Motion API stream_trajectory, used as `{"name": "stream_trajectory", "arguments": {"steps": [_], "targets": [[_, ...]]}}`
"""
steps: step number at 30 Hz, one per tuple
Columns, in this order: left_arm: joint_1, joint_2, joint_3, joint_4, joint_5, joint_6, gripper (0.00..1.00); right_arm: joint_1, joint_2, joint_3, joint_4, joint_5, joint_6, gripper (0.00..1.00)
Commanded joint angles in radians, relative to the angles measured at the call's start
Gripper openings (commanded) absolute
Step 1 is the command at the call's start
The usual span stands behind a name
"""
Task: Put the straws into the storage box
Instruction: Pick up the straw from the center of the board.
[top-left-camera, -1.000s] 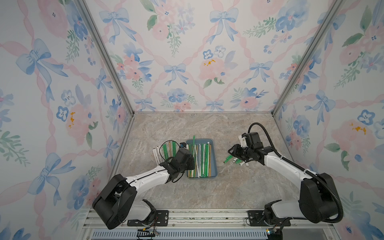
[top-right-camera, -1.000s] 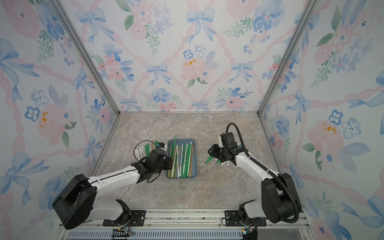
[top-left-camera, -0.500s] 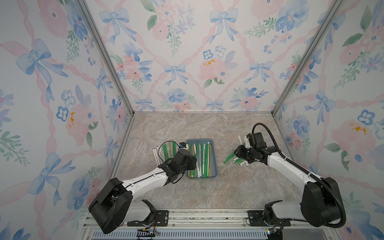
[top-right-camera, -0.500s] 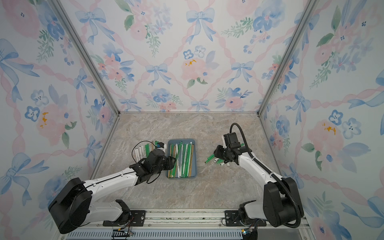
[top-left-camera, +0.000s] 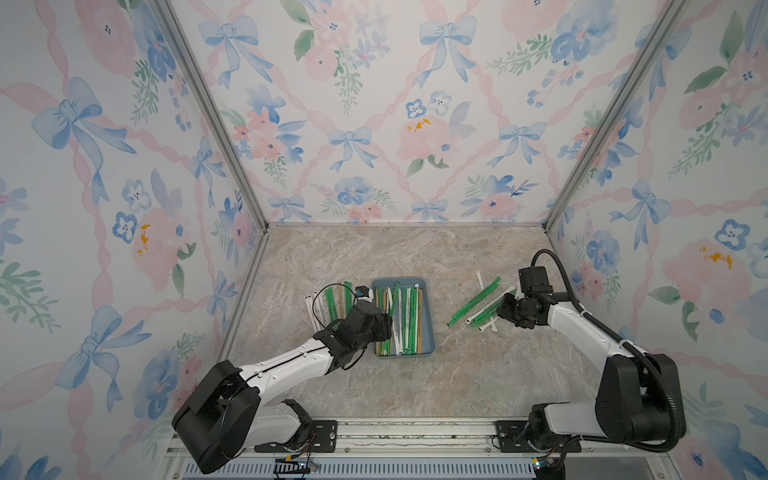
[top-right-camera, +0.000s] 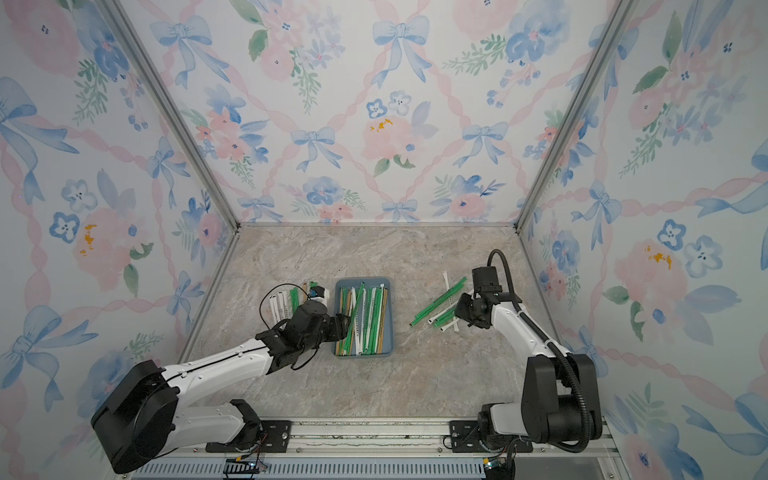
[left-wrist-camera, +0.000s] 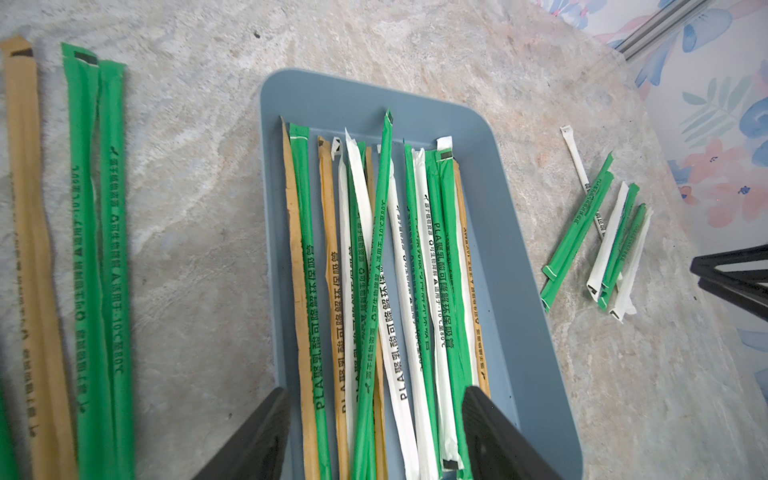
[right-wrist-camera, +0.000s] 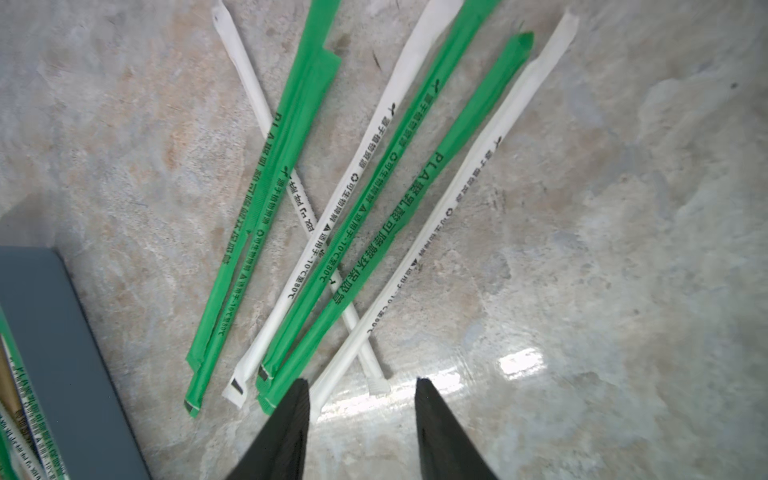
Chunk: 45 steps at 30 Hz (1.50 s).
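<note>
The left gripper (left-wrist-camera: 376, 390) hangs over the left side of the storage box (left-wrist-camera: 374, 91) with its jaws spread wide and nothing clamped. Below it, green, white and tan straws (left-wrist-camera: 376, 249) lie lengthwise inside the box. The right gripper (right-wrist-camera: 362, 382) is partly open and empty, low over the tabletop (top-left-camera: 415, 382) at the right edge of the loose straws (right-wrist-camera: 353, 216) fanned out right of the box, and a few spare straws (top-left-camera: 332, 301) lie just left of the box.
</note>
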<state>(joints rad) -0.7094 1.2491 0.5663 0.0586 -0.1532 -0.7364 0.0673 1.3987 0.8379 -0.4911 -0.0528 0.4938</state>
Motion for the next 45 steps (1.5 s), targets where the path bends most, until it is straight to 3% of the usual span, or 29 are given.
{"name": "stream_trajectory", "arguments": {"steps": [1, 22, 36, 45], "targets": [[-0.006, -0.021, -0.018, 0.003, -0.02, 0.003, 0.69, -0.005, 0.045, -0.023, 0.034, -0.047, 0.015, 0.44], [-0.007, -0.03, -0.035, 0.003, -0.028, 0.011, 0.69, -0.07, 0.189, 0.018, 0.086, -0.044, 0.028, 0.39], [-0.006, -0.031, -0.039, 0.003, -0.027, 0.012, 0.69, -0.095, 0.238, 0.036, 0.04, -0.042, 0.005, 0.22], [-0.006, -0.03, -0.038, 0.003, -0.031, 0.013, 0.69, -0.09, 0.194, 0.018, 0.007, -0.048, -0.023, 0.13]]}}
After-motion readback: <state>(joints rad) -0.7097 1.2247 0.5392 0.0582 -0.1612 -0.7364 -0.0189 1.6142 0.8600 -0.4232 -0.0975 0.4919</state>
